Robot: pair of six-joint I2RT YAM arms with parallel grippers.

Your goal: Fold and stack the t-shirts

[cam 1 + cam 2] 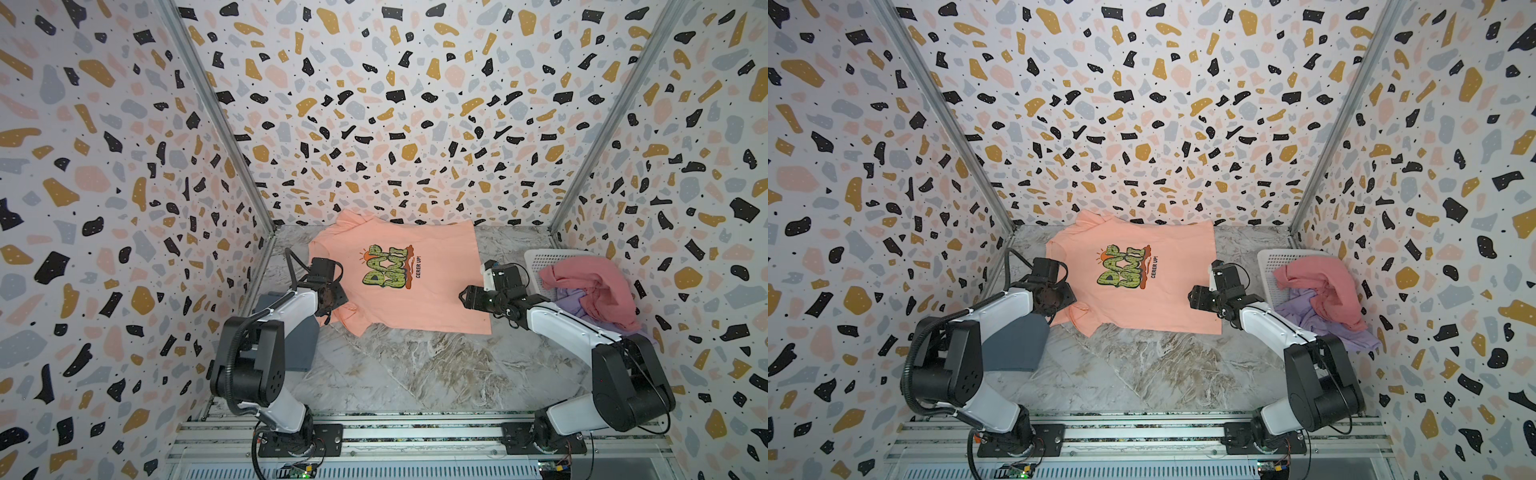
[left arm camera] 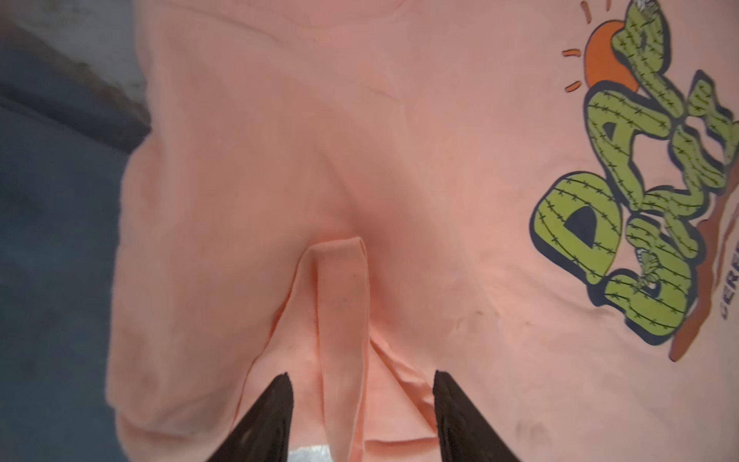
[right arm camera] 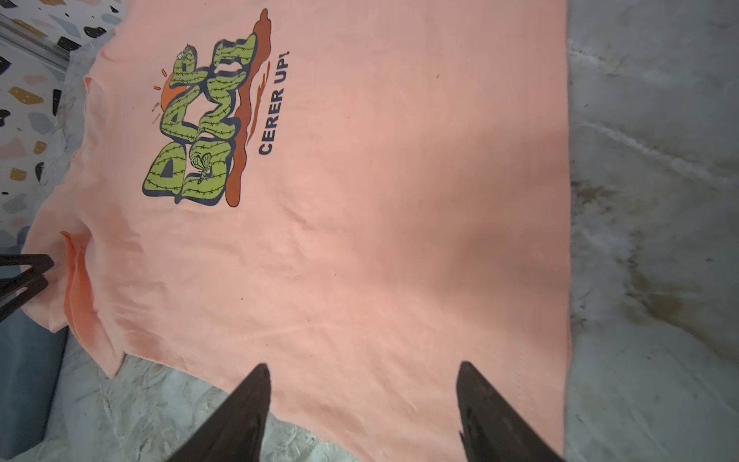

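We've got the peach shirt (image 1: pixel 415 291) flat on the table (image 1: pixel 415 374), print (image 1: pixel 388 266) up. Our left gripper (image 2: pixel 360 380): fingers apart, straddling a raised sleeve fold (image 2: pixel 340 300) that sits between them, not pinched yet. Our right gripper (image 3: pixel 364 368): fingers wide apart, empty, shirt's edge just under & ahead of them. Risks as we see it: left pinch catches only the ridge tip, so cloth slips out & the fold drags crooked; right w/o a hold lets the body slide & bunch
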